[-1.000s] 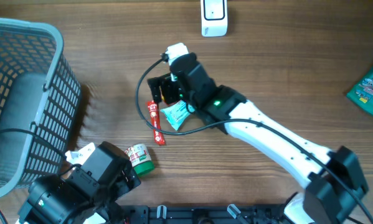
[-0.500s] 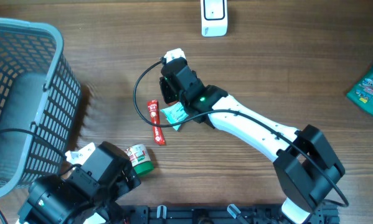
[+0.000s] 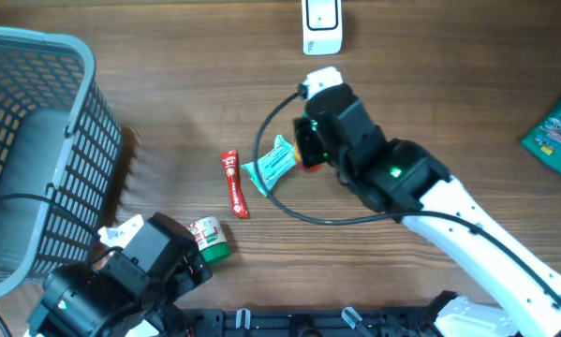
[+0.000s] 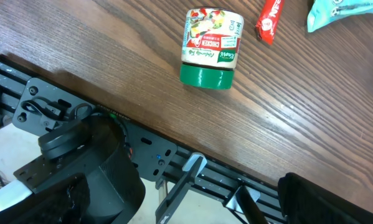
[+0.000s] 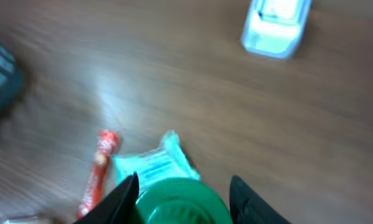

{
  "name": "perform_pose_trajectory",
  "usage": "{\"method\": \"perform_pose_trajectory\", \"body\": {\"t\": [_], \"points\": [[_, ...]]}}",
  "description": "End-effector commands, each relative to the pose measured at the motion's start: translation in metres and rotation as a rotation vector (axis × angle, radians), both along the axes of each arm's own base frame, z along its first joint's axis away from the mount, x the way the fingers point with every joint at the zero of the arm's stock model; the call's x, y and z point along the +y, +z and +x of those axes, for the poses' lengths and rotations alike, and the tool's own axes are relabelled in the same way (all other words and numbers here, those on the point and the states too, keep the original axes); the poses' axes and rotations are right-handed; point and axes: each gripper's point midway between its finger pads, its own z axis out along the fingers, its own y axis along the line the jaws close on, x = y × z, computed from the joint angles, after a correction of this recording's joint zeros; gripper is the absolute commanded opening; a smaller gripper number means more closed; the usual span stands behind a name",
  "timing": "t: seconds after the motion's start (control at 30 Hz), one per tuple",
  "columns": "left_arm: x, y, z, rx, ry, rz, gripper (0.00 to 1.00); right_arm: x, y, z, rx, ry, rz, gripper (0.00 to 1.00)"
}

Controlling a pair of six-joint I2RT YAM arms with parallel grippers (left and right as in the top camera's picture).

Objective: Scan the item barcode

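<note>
Wooden table (image 3: 430,84) overhead; right wrist alone shows green lid (image 5: 177,202) between fingers (image 5: 127,193).

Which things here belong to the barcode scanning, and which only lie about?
For the job: green round item, held in the right tool; white scanner.
Lying about: teal packet, red stick, green-lidded jar, grey basket, packet at right edge.

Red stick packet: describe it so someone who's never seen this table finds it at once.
From the grey mesh basket at the left, look right to mid-table. The red stick packet lies flat there, just left of a teal pouch. It is the only long, thin red item.
</note>
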Motion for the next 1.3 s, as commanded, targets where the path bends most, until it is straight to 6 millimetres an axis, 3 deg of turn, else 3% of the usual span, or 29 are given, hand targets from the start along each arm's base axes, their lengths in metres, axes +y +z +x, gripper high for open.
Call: {"method": "perform_pose_trajectory", "body": {"t": [0.0,0.23,0.4,0.43,0.47,0.5,0.53,0.57,0.63,0.7,0.8,0.87,0.9,0.97,1.03,1.07,1.2,1.27], "points": [[0.0,0.0,-0.001,0.002,0.018,-0.005,1.0,-0.036,-0.016,0.004,0.063,-0.116,-0.051,0.38],[0.0,0.0,-0.001,0.002,0.018,-0.005,1.0,-0.034,-0.098,0.03,0.007,-0.205,-0.019,0.4],[0.0,0.0,-0.001,0.002,0.018,-0.005,1.0,-0.04,-0.121,0.038,0.011,-0.281,-0.031,0.46],[0.0,0.0,-0.001,0.002,0.018,-0.005,1.0,-0.04,-0.122,0.039,0.012,-0.281,-0.03,0.49],[0.0,0.0,-0.001,0.002,0.018,-0.005,1.0,-0.037,-0.116,0.039,0.009,-0.272,-0.013,0.65],[0.0,0.0,-0.001,0.002,0.018,-0.005,1.0,-0.031,-0.106,0.039,0.006,-0.253,0.02,0.87],[0.0,0.0,-0.001,0.002,0.018,-0.005,1.0,-0.021,-0.085,0.039,-0.005,-0.217,0.081,1.0],[0.0,0.0,-0.001,0.002,0.018,-0.005,1.0,-0.014,-0.057,0.035,-0.027,-0.183,0.147,1.0],[0.0,0.0,-0.001,0.002,0.018,-0.005,1.0,-0.02,-0.01,0.022,-0.059,-0.233,0.29,1.0],[0.0,0.0,-0.001,0.002,0.018,-0.005,1.0,-0.041,0.001,0.001,0.017,-0.414,0.433,1.0],[0.0,0.0,-0.001,0.002,0.018,-0.005,1.0,-0.091,-0.039,-0.048,0.286,-1.012,0.637,1.0],[0.0,0.0,-0.001,0.002,0.018,-0.005,1.0,-0.098,-0.069,-0.083,0.483,-1.388,0.767,1.0],[0.0,0.0,-0.001,0.002,0.018,-0.005,1.0,-0.093,-0.079,-0.087,0.544,-1.476,0.822,1.0],[0.0,0.0,-0.001,0.002,0.018,-0.005,1.0,-0.079,-0.087,-0.081,0.593,-1.474,0.882,1.0],[0.0,0.0,-0.001,0.002,0.018,-0.005,1.0,-0.047,-0.089,-0.061,0.691,-1.395,0.996,1.0],[0.0,0.0,-0.001,0.002,0.018,-0.005,1.0,-0.042,-0.09,-0.055,0.711,-1.387,1.016,1.0],[0.0,0.0,-0.001,0.002,0.018,-0.005,1.0,-0.04,-0.11,-0.034,0.842,-1.437,1.049,1.0],[0.0,0.0,-0.001,0.002,0.018,-0.005,1.0,-0.043,-0.106,-0.031,0.835,-1.387,1.045,1.0]]}}
